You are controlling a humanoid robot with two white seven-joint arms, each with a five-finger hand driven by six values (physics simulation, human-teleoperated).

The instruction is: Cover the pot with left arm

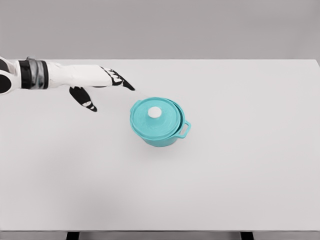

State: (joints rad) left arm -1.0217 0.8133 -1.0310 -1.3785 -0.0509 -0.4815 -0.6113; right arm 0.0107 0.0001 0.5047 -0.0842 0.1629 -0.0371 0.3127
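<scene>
I can read no writing on the teal pot [161, 131], which sits near the middle of the white table [240, 170] with its white-knobbed lid [154, 119] resting on top, shifted slightly toward ten o'clock. My left hand [102, 82] hovers at the pot's ten o'clock, apart from it, fingers spread and holding nothing. Behind the table I see a plain grey wall [200, 25].

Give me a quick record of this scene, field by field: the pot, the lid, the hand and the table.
pot: teal pot near the table's middle, side handle at lower right
lid: teal lid with white knob, on the pot, shifted slightly left
left hand: left hand open, up-left of the pot, apart from it
right arm: not visible
surface: white table
</scene>
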